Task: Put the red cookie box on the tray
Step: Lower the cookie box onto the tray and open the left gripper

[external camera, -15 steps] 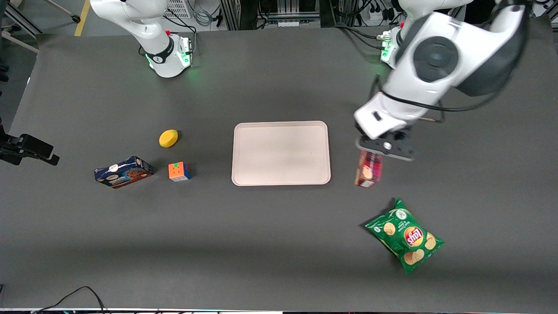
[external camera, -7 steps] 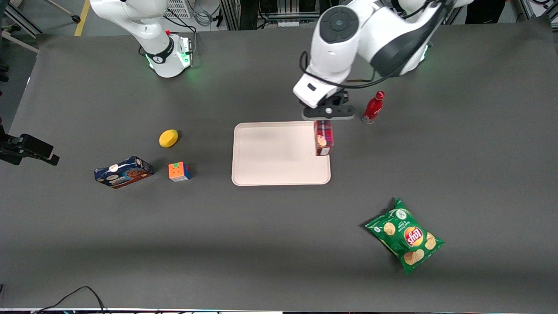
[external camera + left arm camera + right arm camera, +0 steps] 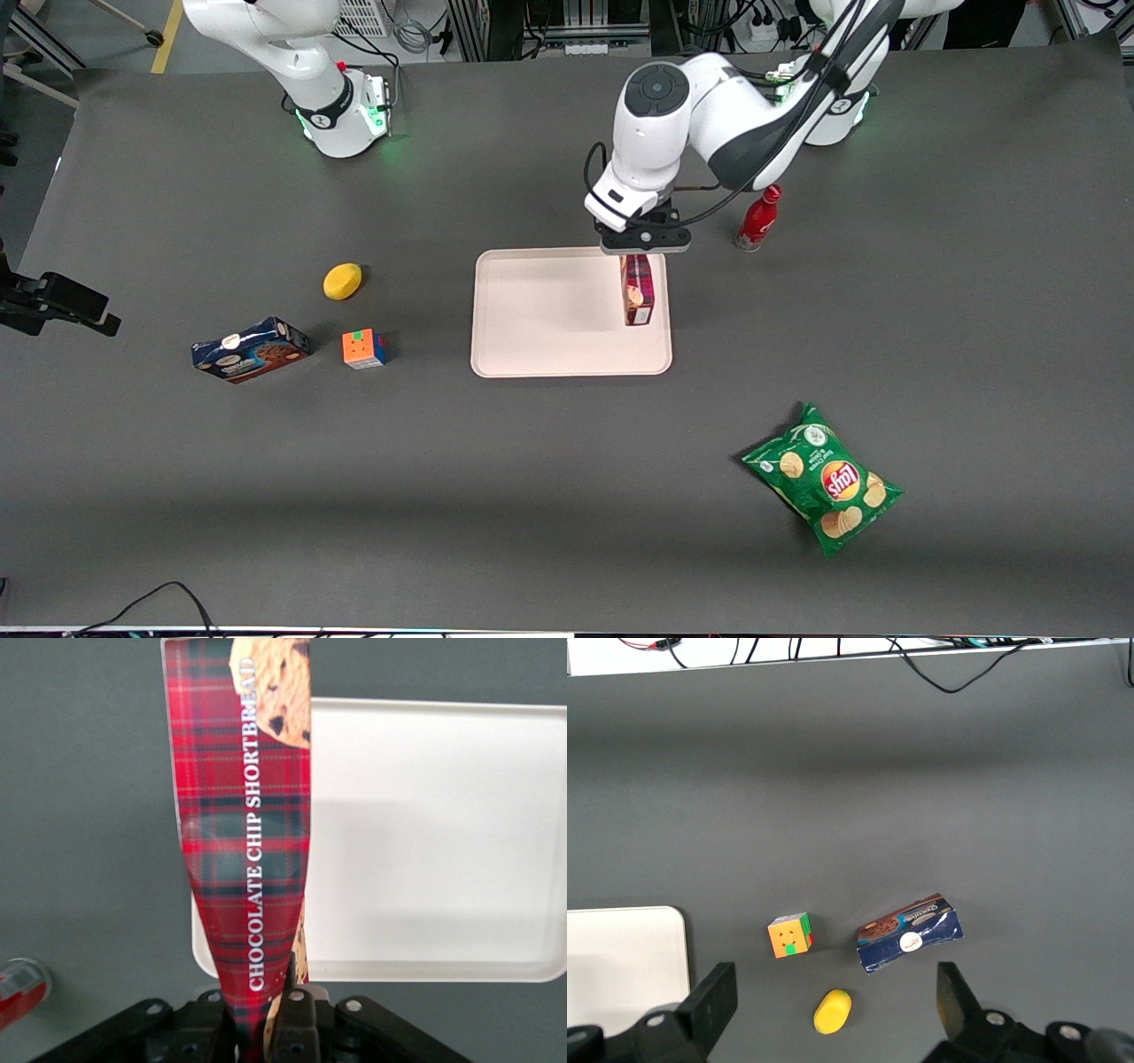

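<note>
- Cookie box (image 3: 638, 291) is held roughly level in my gripper (image 3: 644, 242), fingers (image 3: 294, 1014) pinched on one end so its length sticks out sideways.
- It hovers over the tray (image 3: 540, 310) near the working arm's edge; I judge it not yet set down.
- Red bottle (image 3: 758, 219) stands apart, outside the tray.

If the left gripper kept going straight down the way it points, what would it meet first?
Probably the tray: the gripper, shut on the red cookie box, points down over the tray's edge toward the working arm's end, so the box would touch first. The remaining height is unclear.
</note>
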Robot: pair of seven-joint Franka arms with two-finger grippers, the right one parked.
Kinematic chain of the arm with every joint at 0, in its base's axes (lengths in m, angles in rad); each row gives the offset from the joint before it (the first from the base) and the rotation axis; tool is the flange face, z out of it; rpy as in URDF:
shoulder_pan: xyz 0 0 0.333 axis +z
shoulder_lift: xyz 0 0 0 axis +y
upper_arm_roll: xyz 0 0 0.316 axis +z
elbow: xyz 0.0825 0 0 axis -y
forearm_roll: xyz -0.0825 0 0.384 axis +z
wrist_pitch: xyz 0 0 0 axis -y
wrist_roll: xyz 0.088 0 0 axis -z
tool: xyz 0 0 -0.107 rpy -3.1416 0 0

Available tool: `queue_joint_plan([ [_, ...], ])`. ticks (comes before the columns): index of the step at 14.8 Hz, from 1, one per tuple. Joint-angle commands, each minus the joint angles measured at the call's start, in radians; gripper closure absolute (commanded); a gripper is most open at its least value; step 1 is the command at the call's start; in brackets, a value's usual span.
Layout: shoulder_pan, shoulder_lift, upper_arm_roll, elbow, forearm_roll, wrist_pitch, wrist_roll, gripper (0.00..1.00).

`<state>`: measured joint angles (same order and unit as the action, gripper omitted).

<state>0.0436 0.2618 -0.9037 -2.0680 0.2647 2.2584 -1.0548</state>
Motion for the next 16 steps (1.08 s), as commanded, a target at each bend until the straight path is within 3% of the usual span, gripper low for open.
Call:
queue_joint_plan([
  [1, -0.007, 0.078, 0.002, -0.02, 0.15, 0.046, -0.071, 0.94],
  [5, -0.005, 0.243, 0.005, -0.008, 0.436, 0.063, -0.264, 0.94],
  [6, -0.002, 0.278, 0.012, 0.002, 0.468, 0.064, -0.267, 0.94],
  [16, 0.001, 0.378, 0.036, 0.072, 0.476, 0.053, -0.257, 0.92],
])
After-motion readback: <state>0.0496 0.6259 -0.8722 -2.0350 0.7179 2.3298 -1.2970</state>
